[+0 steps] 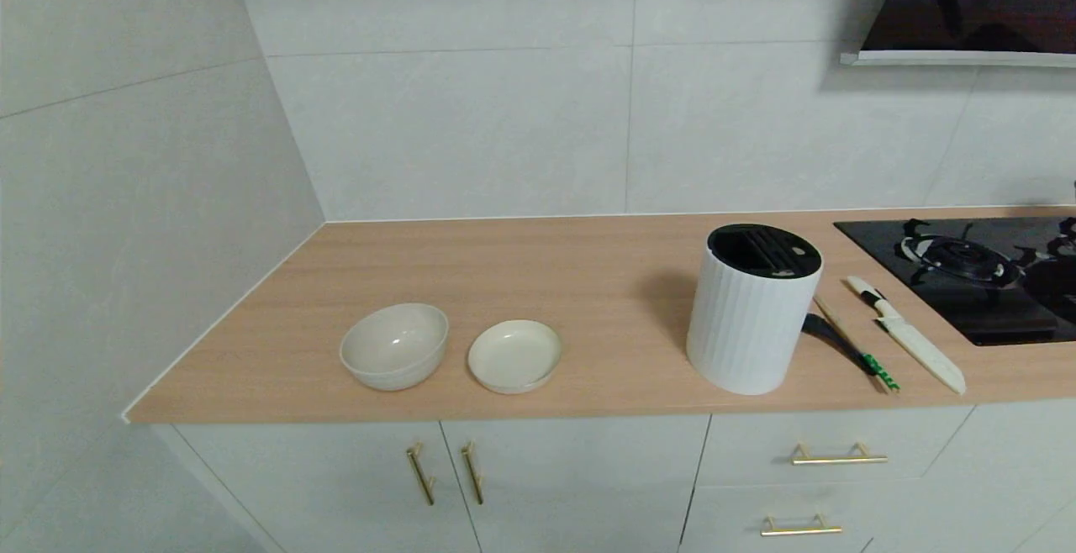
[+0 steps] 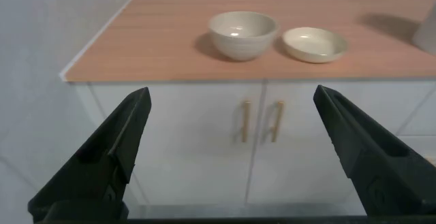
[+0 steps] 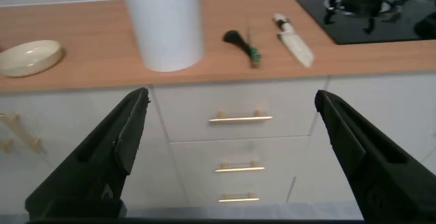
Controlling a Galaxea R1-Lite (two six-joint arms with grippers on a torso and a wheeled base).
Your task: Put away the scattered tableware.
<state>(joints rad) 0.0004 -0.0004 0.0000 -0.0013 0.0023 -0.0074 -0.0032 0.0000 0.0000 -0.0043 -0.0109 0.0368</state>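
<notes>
Ribbed white holder (image 1: pixel 751 318): stood on counter (image 1: pixel 546 267). Bowl (image 1: pixel 394 344), shallow dish (image 1: pixel 514 355): set left of holder, well apart from left gripper (image 2: pixel 231 159), spread wide, nothing held. Knife (image 1: pixel 906 333), black ladle (image 1: pixel 849 350): laid right of holder, well apart from right gripper (image 3: pixel 231 159), likewise spread.

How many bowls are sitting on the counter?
2. The deep bowl sits near the left end of the counter; the shallow bowl sits just right of it, not touching. The white holder could hide another behind it.

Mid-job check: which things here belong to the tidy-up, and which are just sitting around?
For the job: deep bowl, shallow dish, black utensil, white knife, probably the ribbed holder.
Not the job: gas hob, range hood.
</notes>
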